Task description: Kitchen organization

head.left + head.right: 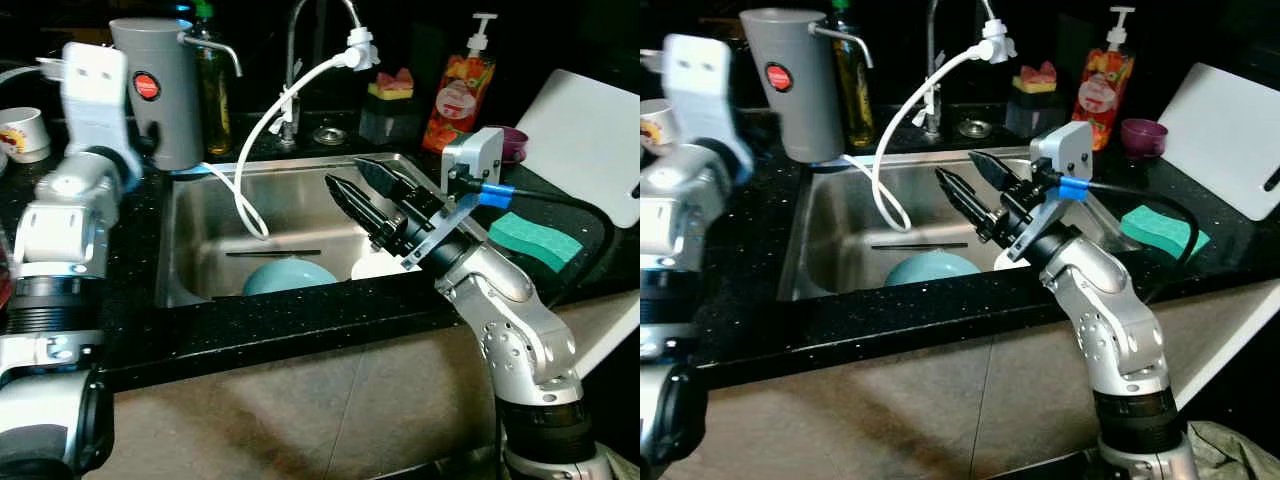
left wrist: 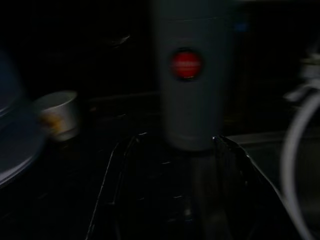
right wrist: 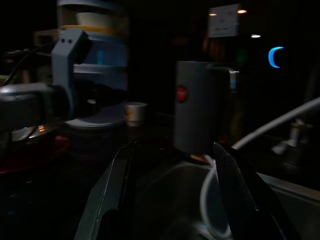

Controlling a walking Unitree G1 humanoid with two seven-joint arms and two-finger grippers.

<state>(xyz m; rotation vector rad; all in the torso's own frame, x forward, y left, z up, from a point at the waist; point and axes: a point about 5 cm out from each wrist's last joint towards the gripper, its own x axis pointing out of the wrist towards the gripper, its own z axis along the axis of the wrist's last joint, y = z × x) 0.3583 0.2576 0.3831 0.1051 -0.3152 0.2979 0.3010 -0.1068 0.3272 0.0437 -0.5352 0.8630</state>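
A steel sink (image 1: 190,240) is set in the black counter. Inside it lie a light blue bowl (image 1: 288,275) turned upside down, a white dish (image 1: 372,267) and a thin dark stick (image 1: 272,253). My right gripper (image 1: 344,172) hovers open above the sink's right half, its fingers pointing left with nothing between them. In the right wrist view the right gripper (image 3: 174,146) faces a grey canister (image 3: 196,117). My left arm (image 1: 70,210) is raised over the counter at the left. The left gripper (image 2: 176,140) stands open, aimed at the grey canister (image 2: 192,75) with the red button.
A white hose (image 1: 265,140) hangs from the faucet (image 1: 295,60) into the sink. Behind stand an oil bottle (image 1: 212,85), an orange soap bottle (image 1: 458,90) and a purple cup (image 1: 1143,135). A green sponge (image 1: 535,240) and a white cutting board (image 1: 590,140) are right; a white cup (image 1: 22,132) left.
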